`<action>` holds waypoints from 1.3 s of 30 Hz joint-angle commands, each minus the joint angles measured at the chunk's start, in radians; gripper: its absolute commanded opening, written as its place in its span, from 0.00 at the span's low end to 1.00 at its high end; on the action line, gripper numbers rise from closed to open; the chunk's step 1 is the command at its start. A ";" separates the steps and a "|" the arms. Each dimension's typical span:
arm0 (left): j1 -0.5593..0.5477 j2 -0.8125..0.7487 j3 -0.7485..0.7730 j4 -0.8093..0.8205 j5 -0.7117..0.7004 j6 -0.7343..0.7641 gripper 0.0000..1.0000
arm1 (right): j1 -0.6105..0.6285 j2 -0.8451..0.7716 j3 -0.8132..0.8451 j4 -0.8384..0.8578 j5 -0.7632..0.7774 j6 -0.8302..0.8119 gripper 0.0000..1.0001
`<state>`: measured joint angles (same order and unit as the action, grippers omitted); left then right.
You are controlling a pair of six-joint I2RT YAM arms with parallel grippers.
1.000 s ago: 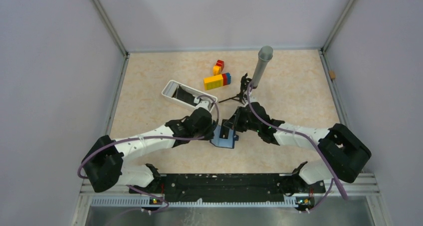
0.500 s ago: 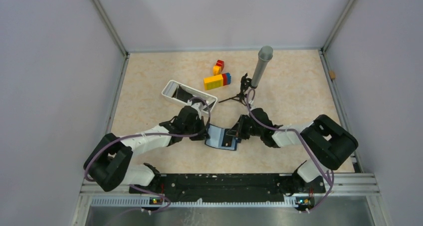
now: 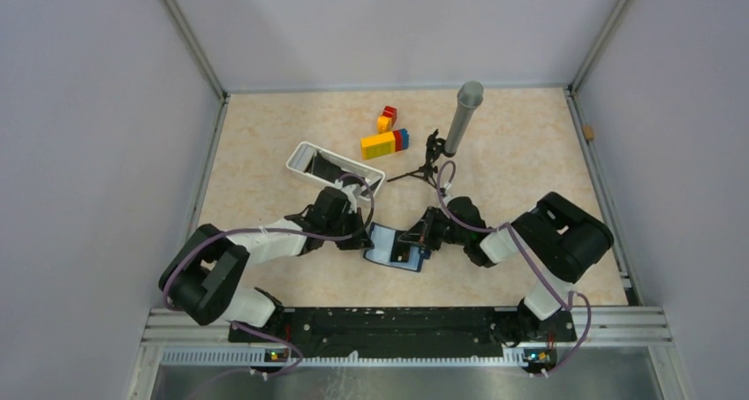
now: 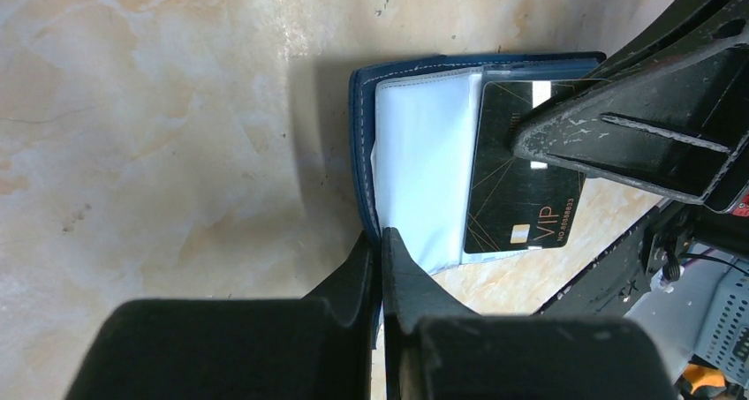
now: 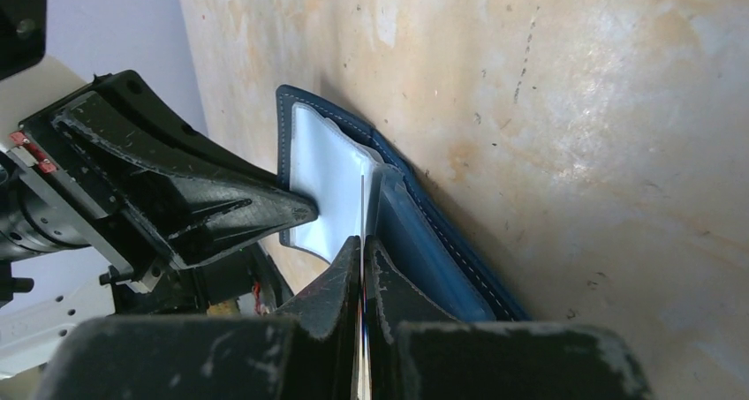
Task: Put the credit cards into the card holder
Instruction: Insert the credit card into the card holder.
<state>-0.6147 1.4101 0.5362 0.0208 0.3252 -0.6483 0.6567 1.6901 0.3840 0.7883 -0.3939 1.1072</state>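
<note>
The navy card holder (image 3: pixel 389 245) lies open on the table between both arms, its pale inner pockets (image 4: pixel 424 170) facing up. My left gripper (image 4: pixel 381 237) is shut on the near edge of its blue cover. My right gripper (image 5: pixel 362 252) is shut on a black credit card (image 4: pixel 521 184) marked VIP. That card lies partly over the inner pocket. In the right wrist view the credit card (image 5: pixel 362 207) shows edge-on, against the fold of the card holder (image 5: pixel 433 241). More dark credit cards (image 3: pixel 330 168) lie in a white tray.
The white tray (image 3: pixel 302 152) stands behind the left gripper (image 3: pixel 363 238). Yellow, blue and red toy bricks (image 3: pixel 385 142) sit further back. A grey cylinder on a small black tripod (image 3: pixel 463 117) stands behind the right gripper (image 3: pixel 417 239).
Both arms have dropped lower. The card holder has settled flatter and opened wider, with the card further over its inside. Both grippers stay shut.
</note>
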 commanded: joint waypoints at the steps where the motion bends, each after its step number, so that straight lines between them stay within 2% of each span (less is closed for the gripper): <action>1: 0.006 0.028 -0.013 0.017 0.016 0.008 0.00 | -0.008 0.018 -0.006 0.077 -0.008 0.001 0.00; 9: 0.010 0.035 -0.015 0.016 0.009 -0.003 0.00 | -0.008 0.054 -0.014 0.148 -0.023 0.035 0.00; 20: 0.013 0.033 -0.012 0.018 0.016 -0.005 0.00 | -0.006 0.062 0.017 -0.078 0.052 0.020 0.00; 32: 0.016 0.061 -0.008 0.037 0.050 0.004 0.00 | 0.007 0.157 0.033 0.006 0.050 0.034 0.00; 39: 0.023 0.073 -0.003 0.039 0.057 0.007 0.00 | 0.010 0.166 0.032 -0.016 0.037 0.045 0.00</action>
<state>-0.5884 1.4517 0.5362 0.0463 0.3756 -0.6590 0.6586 1.8114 0.4145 0.8810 -0.4168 1.1816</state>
